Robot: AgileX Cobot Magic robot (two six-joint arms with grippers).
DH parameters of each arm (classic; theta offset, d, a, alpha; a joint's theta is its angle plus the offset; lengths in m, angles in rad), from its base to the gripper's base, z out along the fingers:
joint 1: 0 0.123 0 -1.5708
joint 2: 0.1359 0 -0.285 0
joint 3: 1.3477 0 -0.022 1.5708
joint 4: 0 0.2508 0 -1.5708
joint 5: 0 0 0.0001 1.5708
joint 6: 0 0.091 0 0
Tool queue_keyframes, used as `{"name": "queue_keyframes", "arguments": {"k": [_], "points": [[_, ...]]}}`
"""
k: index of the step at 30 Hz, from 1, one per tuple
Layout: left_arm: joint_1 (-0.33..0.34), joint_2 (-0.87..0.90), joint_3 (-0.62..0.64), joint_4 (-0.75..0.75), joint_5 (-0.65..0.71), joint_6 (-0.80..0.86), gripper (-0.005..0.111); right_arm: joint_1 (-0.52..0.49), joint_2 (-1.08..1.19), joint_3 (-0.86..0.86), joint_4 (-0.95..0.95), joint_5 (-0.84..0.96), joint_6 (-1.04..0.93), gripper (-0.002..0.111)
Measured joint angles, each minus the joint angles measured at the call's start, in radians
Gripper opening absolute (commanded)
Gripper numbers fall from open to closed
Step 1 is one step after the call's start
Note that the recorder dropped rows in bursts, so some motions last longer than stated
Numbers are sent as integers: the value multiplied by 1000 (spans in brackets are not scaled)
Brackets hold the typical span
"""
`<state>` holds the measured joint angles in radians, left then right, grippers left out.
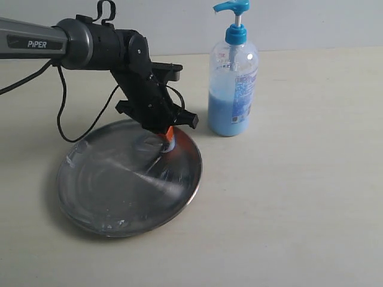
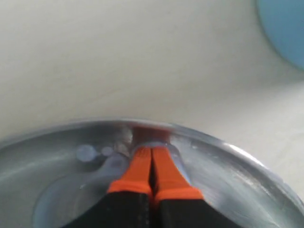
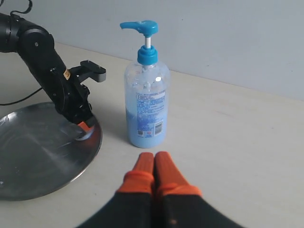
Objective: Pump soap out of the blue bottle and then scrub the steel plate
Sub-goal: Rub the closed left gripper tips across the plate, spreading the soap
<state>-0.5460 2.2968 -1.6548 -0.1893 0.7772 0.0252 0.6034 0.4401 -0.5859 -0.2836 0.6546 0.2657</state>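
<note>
Plate (image 1: pixel 108 197) lies flat on the tabletop (image 1: pixel 287 209), with the bottle (image 1: pixel 233 89) upright just beside its rim. Left tool (image 2: pixel 151 161), jaws pressed together with nothing seen between them, rests its orange tips on the plate near the rim on the bottle's side, in a pale smear of soap (image 2: pixel 88 153); small blobs lie next to the tips. Right tool (image 3: pixel 154 164), likewise closed and empty, hovers over bare tabletop well above it, some distance back from the bottle. The plate is judged stiff, thin and fairly light. Wetted with soap it is probably slick, and pressure close to the rim could tilt it or push it across the smooth tabletop, so scrubbing force is best kept downward and toward the centre. If it needs steadying, the low raised rim is the only hold. The bottle, about half full, looks light and tall enough to tip; the pump head takes a press from above, the body a steadying grip.
</note>
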Motion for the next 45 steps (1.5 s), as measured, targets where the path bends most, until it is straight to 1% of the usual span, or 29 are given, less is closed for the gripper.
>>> {"name": "queue_keyframes", "arguments": {"k": [4, 9, 14, 18, 24, 25, 28, 30, 31, 32, 33, 35, 40, 45], "points": [[0, 0, -2, 122, 9, -72, 0, 0, 0, 0, 0, 0, 0, 0], [0, 0, -4, 299, 67, -141, 0, 0, 0, 0, 0, 0, 0, 0], [0, 0, -6, 366, 148, -152, 0, 0, 0, 0, 0, 0, 0, 0], [0, 0, -6, 373, 189, -154, 0, 0, 0, 0, 0, 0, 0, 0], [0, -6, -6, 280, 208, -122, 0, 0, 0, 0, 0, 0, 0, 0], [0, -8, -6, 231, 208, -103, 0, 0, 0, 0, 0, 0, 0, 0], [0, -8, -6, 148, 208, -70, 0, 0, 0, 0, 0, 0, 0, 0], [0, -8, -6, 67, 203, -41, 0, 0, 0, 0, 0, 0, 0, 0], [0, -8, -6, 4, 196, -17, 0, 0, 0, 0, 0, 0, 0, 0], [0, -8, -6, -22, 190, -8, 0, 0, 0, 0, 0, 0, 0, 0], [0, -8, -4, -80, 168, 13, 0, 0, 0, 0, 0, 0, 0, 0], [0, -6, 0, -132, 128, 28, 0, 0, 0, 0, 0, 0, 0, 0], [-1, -6, 0, -134, 38, 37, 0, 0, 0, 0, 4, 0, 0, 0], [-1, 0, 0, -12, 37, -2, 0, 0, 0, 0, 4, 0, 0, 0]]}}
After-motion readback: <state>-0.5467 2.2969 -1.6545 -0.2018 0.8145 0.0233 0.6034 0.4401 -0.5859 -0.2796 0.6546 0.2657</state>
